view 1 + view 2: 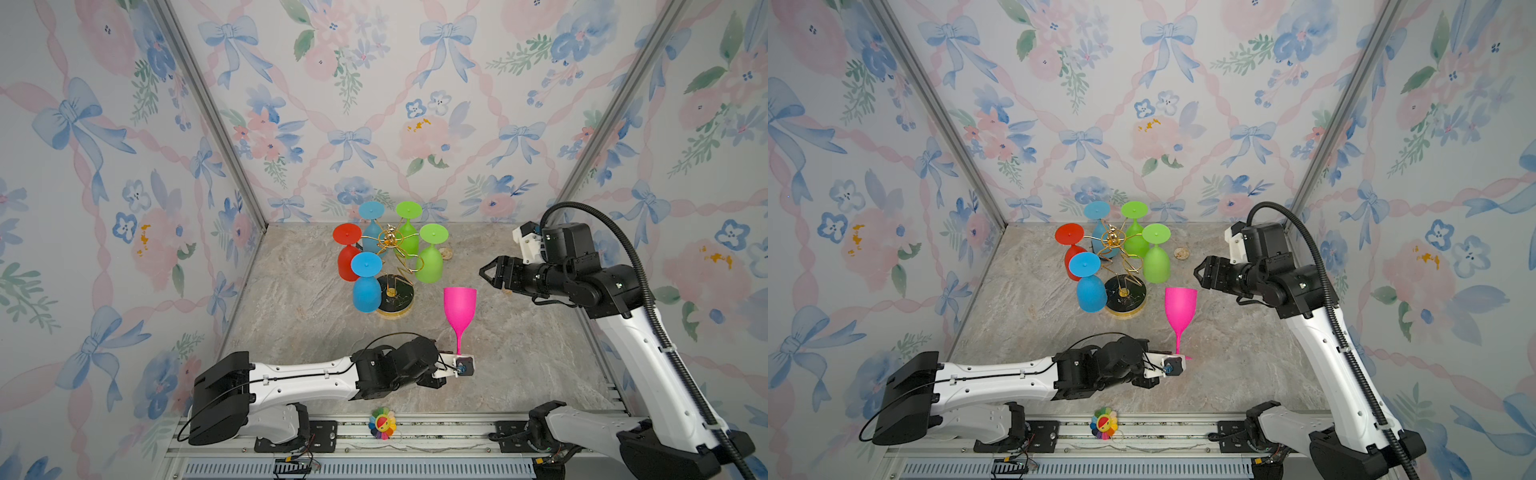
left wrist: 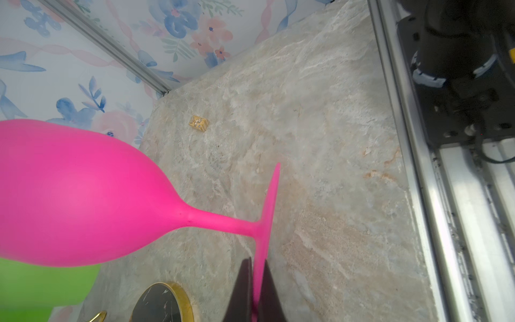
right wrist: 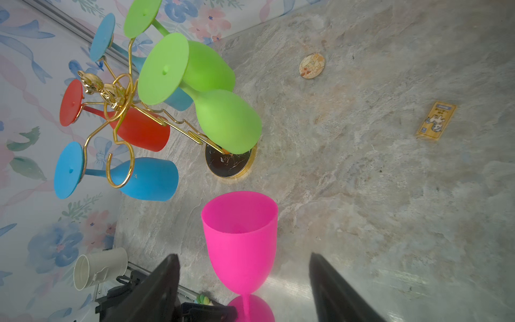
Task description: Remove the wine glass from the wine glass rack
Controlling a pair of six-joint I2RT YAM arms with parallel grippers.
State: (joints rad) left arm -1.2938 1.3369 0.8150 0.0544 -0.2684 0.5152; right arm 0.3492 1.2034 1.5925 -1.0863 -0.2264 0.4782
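Left wrist view has the left gripper (image 2: pixel 257 278) pinching the foot of the pink wine glass (image 2: pixel 83 195) pretty tight. So the glass is off the wine glass rack (image 1: pixel 390 245), upright just beside its base. Meanwhile the right gripper (image 1: pixel 485 276) hangs nearby, jaws spread wide, gripping nothing. Five other glasses (image 1: pixel 365 286) hang upside down on the rack.

Pink wine glass (image 1: pixel 459 305) upright beside gold rack (image 1: pixel 395 296)
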